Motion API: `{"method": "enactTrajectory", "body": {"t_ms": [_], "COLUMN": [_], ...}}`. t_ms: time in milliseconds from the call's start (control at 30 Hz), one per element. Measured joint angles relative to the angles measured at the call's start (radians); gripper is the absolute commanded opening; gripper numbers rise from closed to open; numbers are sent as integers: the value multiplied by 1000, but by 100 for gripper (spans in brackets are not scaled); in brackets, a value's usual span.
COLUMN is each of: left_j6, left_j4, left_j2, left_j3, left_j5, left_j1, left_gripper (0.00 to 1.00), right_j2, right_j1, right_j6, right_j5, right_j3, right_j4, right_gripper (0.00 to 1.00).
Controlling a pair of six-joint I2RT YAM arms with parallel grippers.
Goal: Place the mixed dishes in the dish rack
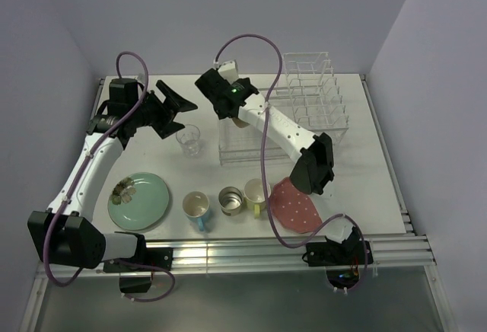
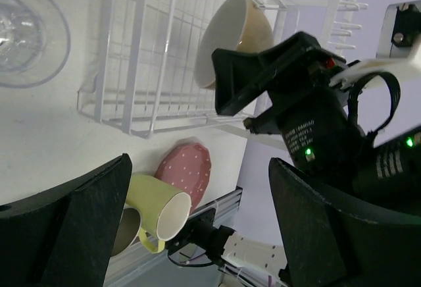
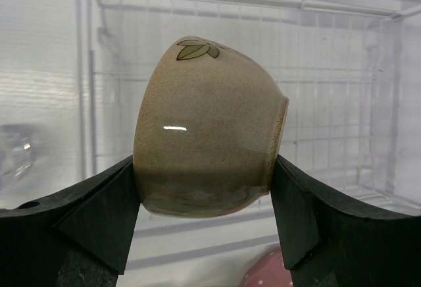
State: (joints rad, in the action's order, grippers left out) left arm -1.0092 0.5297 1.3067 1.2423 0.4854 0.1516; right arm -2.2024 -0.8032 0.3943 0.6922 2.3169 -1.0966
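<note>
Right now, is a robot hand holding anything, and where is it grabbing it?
The right gripper pinches the cream bowl, one finger on each side. The left gripper holds nothing.

Seven dishes are showing in total. Plates are numbering two: one mint-green plate (image 1: pixel 141 201) and one pink dotted plate (image 1: pixel 295 206). Mugs are numbering two: one light-blue mug (image 1: pixel 197 209) and one yellow-green mug (image 1: pixel 257 195). The remaining three are appearing singly: one cream bowl (image 3: pixel 210 149), one clear glass (image 1: pixel 189 140) and one small metallic cup (image 1: pixel 230 199). One white wire dish rack (image 1: pixel 312 92) is sitting on one table (image 1: pixel 365 172). Two robot arms are reaching over it: one left arm (image 1: pixel 87 166), one right arm (image 1: pixel 281 126).
</note>
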Motion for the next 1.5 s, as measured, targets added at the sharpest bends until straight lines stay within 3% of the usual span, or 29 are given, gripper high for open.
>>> {"method": "enactTrajectory", "body": {"t_ms": [533,1100,1500], "left_j6": [-5,-6,-9], "left_j4": [47,50,28], "left_j2": [-35,-72,-72], "left_j3": [-32,-71,-72], "left_j5": [-13,-11,0], "left_j1": [0,0,1], "left_gripper": [91,91,91], "right_j2": [-90,-127,-200], "right_j1": [42,183,202], "right_j6": [-37,-16,-13], "right_j5": [243,297,369], "right_j3": [-18,-96,-126], "right_j4": [-21,-53,-60], "right_gripper": [0,0,0]}}
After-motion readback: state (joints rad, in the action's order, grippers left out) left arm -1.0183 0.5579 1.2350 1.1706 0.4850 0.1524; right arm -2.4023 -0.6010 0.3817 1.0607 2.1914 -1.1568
